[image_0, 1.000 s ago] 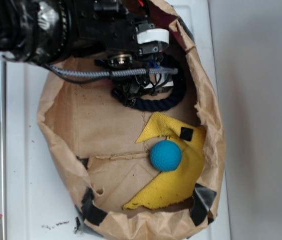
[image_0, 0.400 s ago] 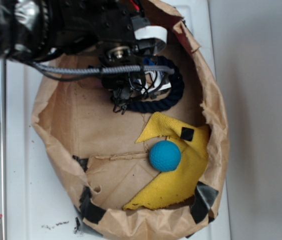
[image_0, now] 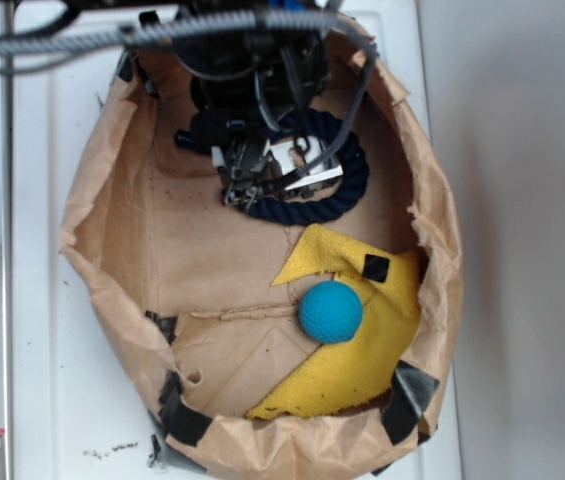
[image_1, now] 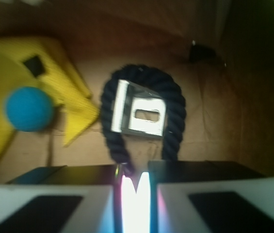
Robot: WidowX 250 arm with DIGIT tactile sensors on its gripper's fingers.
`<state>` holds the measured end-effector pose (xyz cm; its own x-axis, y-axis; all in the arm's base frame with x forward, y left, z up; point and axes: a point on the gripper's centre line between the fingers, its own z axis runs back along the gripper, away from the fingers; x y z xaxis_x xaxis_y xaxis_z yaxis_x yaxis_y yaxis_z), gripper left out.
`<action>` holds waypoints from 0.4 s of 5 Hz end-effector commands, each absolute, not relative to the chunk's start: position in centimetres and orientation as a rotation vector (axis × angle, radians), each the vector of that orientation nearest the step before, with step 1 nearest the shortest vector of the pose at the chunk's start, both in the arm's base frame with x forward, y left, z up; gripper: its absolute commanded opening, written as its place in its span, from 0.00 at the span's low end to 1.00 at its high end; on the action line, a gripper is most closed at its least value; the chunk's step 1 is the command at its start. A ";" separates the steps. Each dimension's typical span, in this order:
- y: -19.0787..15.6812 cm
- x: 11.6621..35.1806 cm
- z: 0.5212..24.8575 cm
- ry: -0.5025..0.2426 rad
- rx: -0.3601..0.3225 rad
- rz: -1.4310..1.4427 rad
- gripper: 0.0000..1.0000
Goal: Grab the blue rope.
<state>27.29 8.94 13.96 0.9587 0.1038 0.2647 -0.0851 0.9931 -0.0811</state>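
We see the blue rope (image_0: pixel 347 190) as a thick, dark navy twisted cord bent into a U-shaped loop, lying on the floor of a brown paper bag (image_0: pixel 112 250) toward its upper part in the exterior view. In the wrist view the same rope (image_1: pixel 175 104) arches around a small white and grey block (image_1: pixel 141 114) with 1 oval slot, its 2 strands running down toward the camera. The paper bag sits open on a white table (image_0: pixel 42 400), its rim crumpled and patched with black tape at the lower corners. The arm (image_0: pixel 252 60) comes in from the top edge of the exterior view, trailing a grey braided cable and black wires, and reaches down into the bag directly over the loop. The end effector (image_0: pixel 272 175) hangs among these wires at the inner side of the rope. In the wrist view its 2 white-faced fingers (image_1: pixel 54 201) fill the bottom edge with only a thin bright gap between them, so we read the jaws as nearly closed, and we cannot tell whether they pinch the rope. Lower in the bag, well apart from the rope, a teal ball (image_0: pixel 331 312) rests on a yellow cloth (image_0: pixel 362 370).
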 end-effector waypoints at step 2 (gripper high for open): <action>10.3 27.1 13.9 -0.346 0.048 0.057 1.00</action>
